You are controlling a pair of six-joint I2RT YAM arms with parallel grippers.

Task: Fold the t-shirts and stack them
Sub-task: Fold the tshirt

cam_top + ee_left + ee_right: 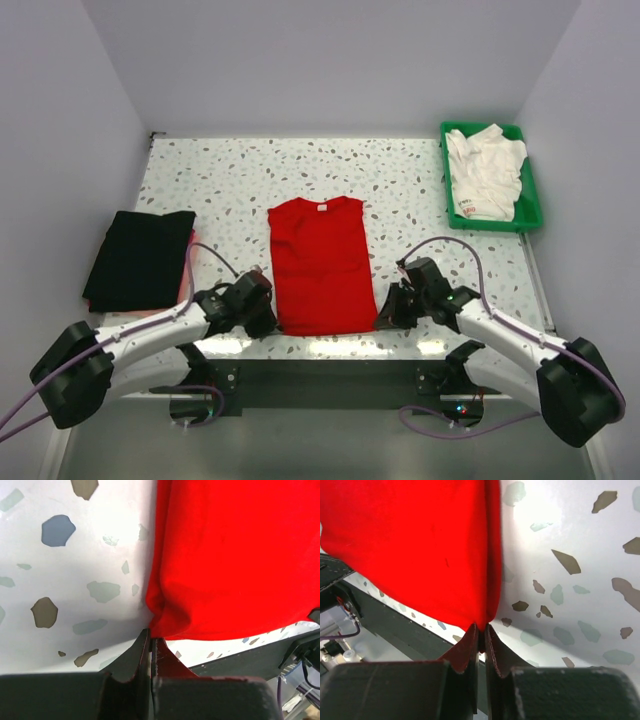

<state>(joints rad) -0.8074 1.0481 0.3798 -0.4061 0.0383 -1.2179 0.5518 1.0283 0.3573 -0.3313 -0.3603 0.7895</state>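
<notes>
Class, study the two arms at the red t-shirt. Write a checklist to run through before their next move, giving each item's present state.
1. Left gripper shut on the near corner of the red t-shirt: ok.
2. Right gripper shut on the other near corner: ok.
3. Sleeves folded in: ok.
4. All cloth layers caught in each grip: cannot tell.
5. Black t-shirt lies apart from the red one: ok.

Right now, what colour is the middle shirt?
The shirt is plain red; the top view shows it best.

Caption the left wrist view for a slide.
Left fingers closed on a hem corner of the red t-shirt, on the speckled table.
</notes>
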